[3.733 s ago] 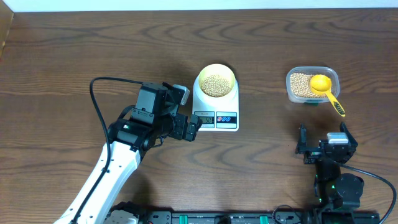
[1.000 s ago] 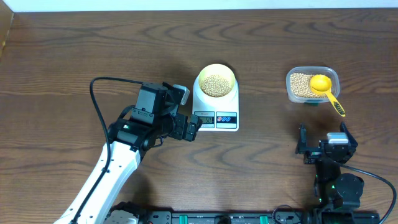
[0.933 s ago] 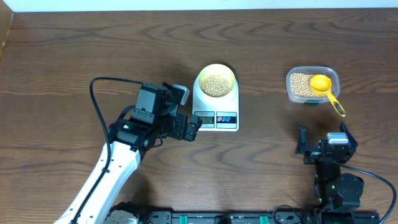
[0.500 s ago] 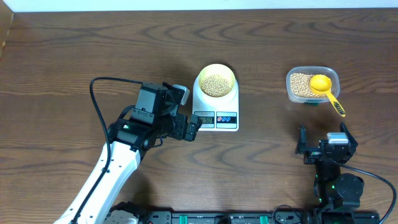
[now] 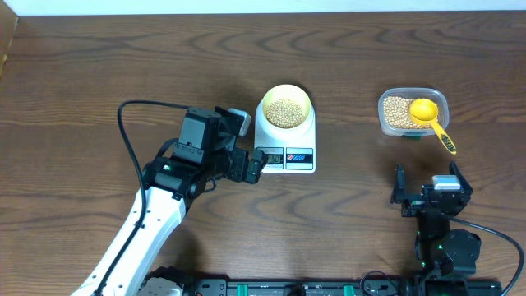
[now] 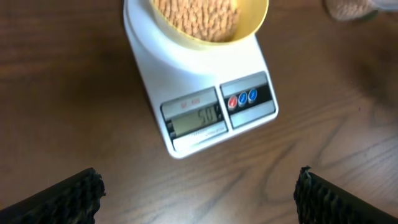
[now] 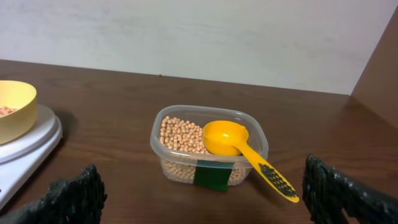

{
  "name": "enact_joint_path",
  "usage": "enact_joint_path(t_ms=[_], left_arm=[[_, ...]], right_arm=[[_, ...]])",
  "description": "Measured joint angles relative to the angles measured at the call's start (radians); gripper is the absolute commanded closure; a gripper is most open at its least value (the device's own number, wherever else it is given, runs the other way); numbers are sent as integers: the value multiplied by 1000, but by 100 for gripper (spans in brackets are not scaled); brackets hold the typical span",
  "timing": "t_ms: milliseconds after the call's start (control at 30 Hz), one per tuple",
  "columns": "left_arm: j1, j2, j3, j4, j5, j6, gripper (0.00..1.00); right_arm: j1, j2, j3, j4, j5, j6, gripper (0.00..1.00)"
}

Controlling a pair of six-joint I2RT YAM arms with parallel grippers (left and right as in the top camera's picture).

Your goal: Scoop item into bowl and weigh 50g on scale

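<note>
Scoop (image 5: 431,120): we log it lying in tub (image 5: 413,90), handle slanting toward right gripper (image 5: 426,178), the nearer; it and left gripper (image 5: 250,146) gape empty.

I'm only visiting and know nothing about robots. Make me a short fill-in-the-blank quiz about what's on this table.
The pale-yellow bowl of beans stands on the white ____.
The yellow scoop lies in the clear plastic ____, its handle sticking out over the rim.
The left gripper and the right gripper are both ____, holding nothing.
Missing words: scale; tub; open.
</note>
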Motion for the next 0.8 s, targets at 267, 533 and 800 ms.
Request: enact_joint_path(t_ms=[267, 533, 800], left_arm=[[0, -6, 0, 14, -2, 0, 0], [-1, -155, 0, -53, -136, 76, 0], [0, -271, -9, -90, -270, 139, 0]], right_arm=[[1, 0, 0, 0, 0, 0, 1], [1, 0, 0, 0, 0, 0, 1], [1, 0, 0, 0, 0, 0, 1]])
